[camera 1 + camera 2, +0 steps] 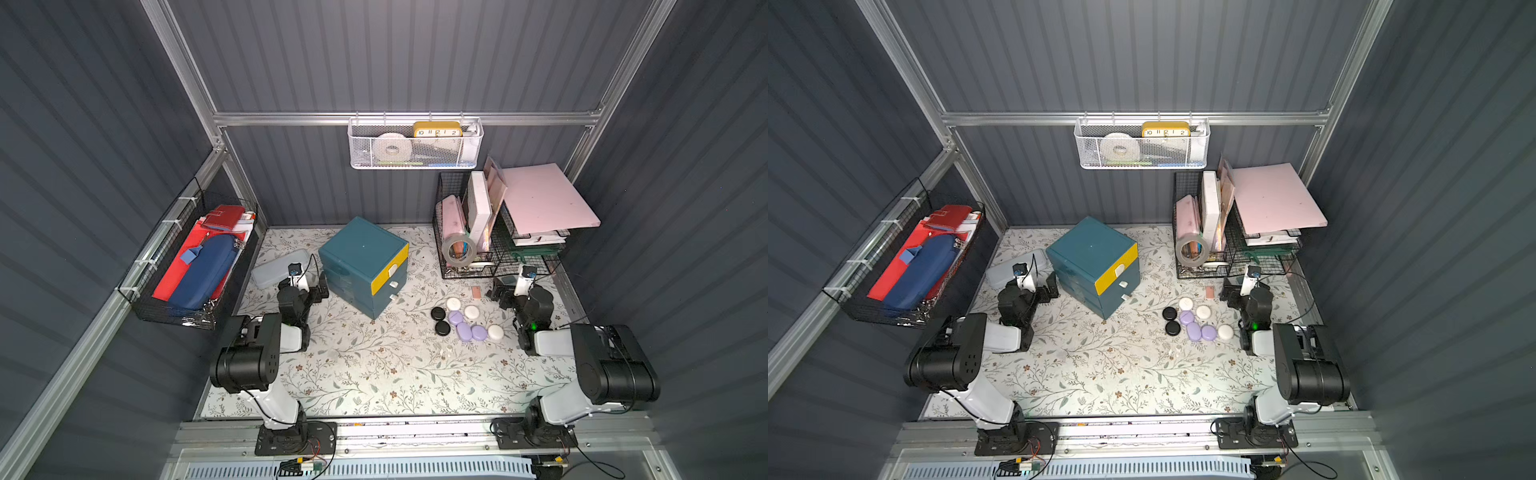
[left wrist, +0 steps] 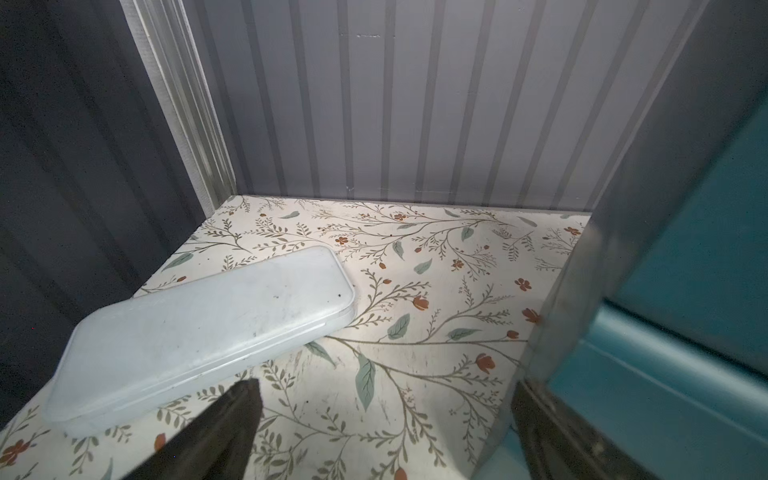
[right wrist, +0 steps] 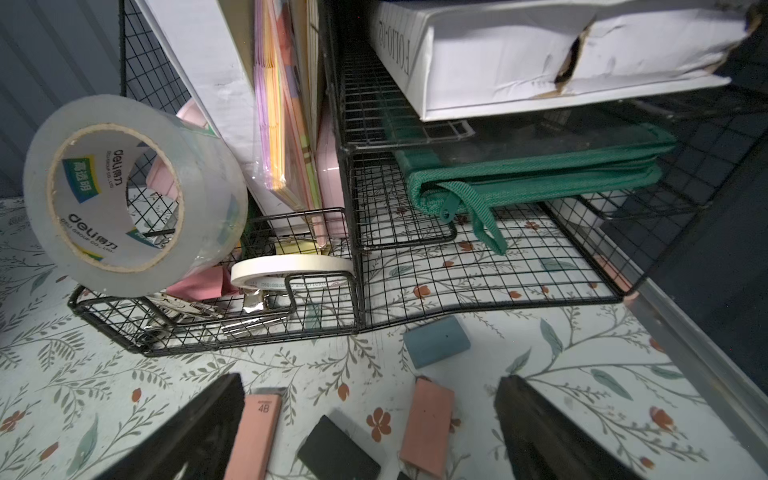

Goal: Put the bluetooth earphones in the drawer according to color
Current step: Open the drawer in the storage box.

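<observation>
The eight earphone cases (image 1: 464,331) are seen clustered near the drawer side of the cabinet (image 1: 357,249), all three drawers (image 1: 388,286) being shut. The left gripper (image 2: 386,390) is held wide, empty, just beside the cabinet; the right gripper (image 3: 371,380) is spread wide, empty, well apart from it.

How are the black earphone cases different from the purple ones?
The black earphone cases are dark, and there are two; the purple earphone cases are pale, and there are three. The black ones lie on the side nearest the teal cabinet; the purple ones sit mid-cluster, beside the white cases. Both kinds are small rounded pebbles lying on the table.
</observation>
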